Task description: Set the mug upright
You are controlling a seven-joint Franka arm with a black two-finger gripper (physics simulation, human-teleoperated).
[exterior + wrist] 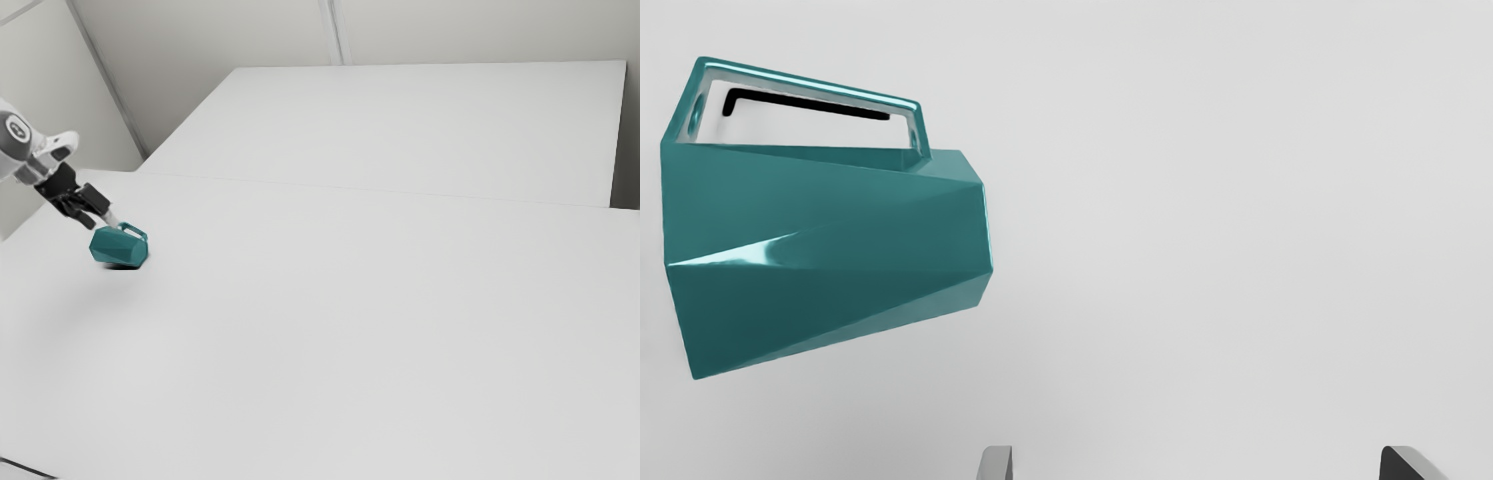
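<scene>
Glossy teal faceted mug lying on its side on the smooth white bench, black two-finger tool near it, apart and empty; advise centring the gap over it before closing, then lifting slightly and turning it slowly base-down.

Free passage over the table across the exterior view's centre, tipped mug in the way at left
</scene>
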